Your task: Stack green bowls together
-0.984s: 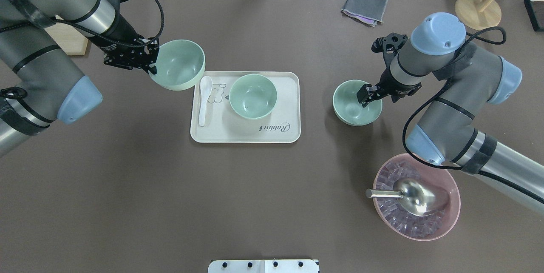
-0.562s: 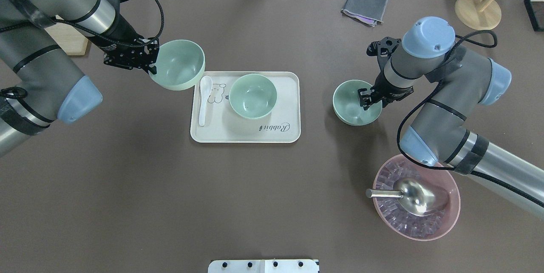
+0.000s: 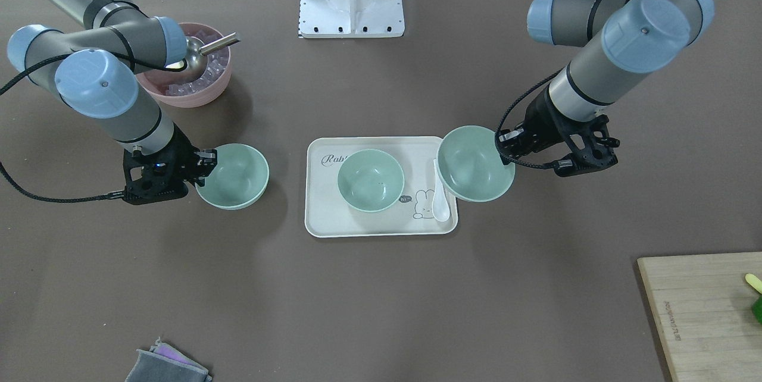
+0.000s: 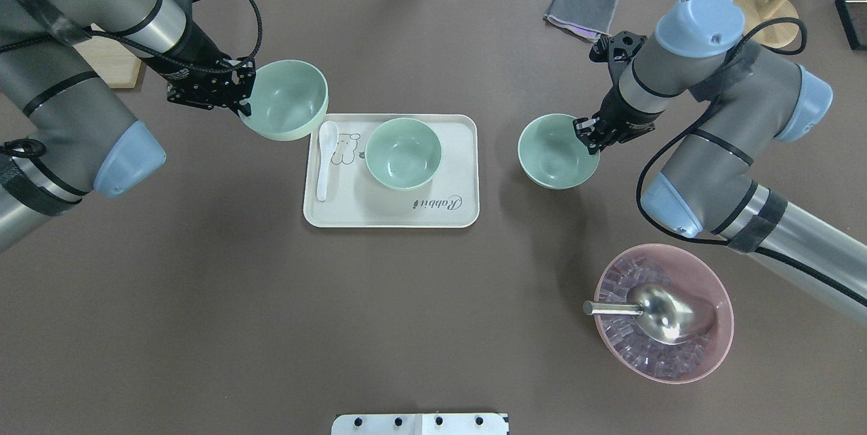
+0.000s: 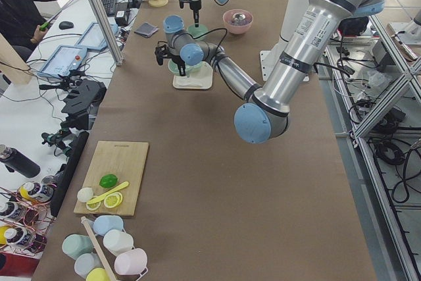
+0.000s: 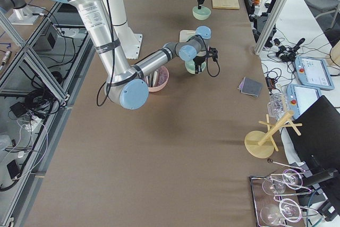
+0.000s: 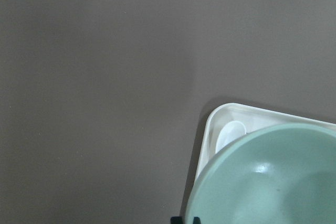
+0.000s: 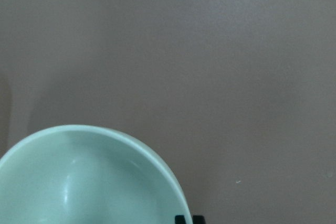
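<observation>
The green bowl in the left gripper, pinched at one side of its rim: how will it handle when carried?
Probably stiff: the green bowl looks evenly round though the left gripper pinches only one side. Held off-centre, it may droop or swing. Its smooth, plain wall could let it slip.

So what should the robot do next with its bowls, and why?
Probably slide the left end effector sideways until its held bowl is over the tray bowl. That held bowl is only over the tray corner and the spoon, so lowering now would miss the tray bowl. The right end effector grips the third bowl.
</observation>
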Robot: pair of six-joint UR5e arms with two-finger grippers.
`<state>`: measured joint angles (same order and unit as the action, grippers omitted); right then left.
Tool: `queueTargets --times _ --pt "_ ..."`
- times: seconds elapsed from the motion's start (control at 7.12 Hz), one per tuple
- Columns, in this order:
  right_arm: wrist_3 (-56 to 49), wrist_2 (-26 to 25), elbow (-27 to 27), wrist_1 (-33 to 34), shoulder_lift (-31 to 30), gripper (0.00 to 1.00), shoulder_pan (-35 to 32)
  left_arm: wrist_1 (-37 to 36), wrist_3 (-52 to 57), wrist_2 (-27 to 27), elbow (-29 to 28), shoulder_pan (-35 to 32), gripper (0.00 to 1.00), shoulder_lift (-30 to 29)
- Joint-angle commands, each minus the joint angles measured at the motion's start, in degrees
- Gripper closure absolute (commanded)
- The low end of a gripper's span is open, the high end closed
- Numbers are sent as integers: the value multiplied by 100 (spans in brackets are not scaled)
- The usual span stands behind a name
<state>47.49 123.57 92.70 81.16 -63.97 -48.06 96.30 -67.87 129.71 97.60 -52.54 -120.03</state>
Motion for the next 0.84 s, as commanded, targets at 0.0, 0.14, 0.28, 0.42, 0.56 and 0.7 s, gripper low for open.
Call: queueTargets --times 0.0,0.14,0.28,0.42,0.56,0.7 --pt "24 273 2 23 139 100 -204 3 -533 -375 -4 339 100 -231" --pt "172 273 -7 23 200 100 -221 -6 -770 -559 -21 585 100 -380" --pt "347 273 -15 31 296 100 -221 -6 -1285 -744 -22 735 100 -573" --pt "349 325 -15 31 297 100 -326 -6 -1499 -754 -100 902 100 -705" --pt "349 430 -15 31 271 100 -510 -6 -1754 -946 -388 1078 100 -976" --pt "340 483 -24 31 236 100 -590 -6 -1869 -1148 -730 1253 100 -1283"
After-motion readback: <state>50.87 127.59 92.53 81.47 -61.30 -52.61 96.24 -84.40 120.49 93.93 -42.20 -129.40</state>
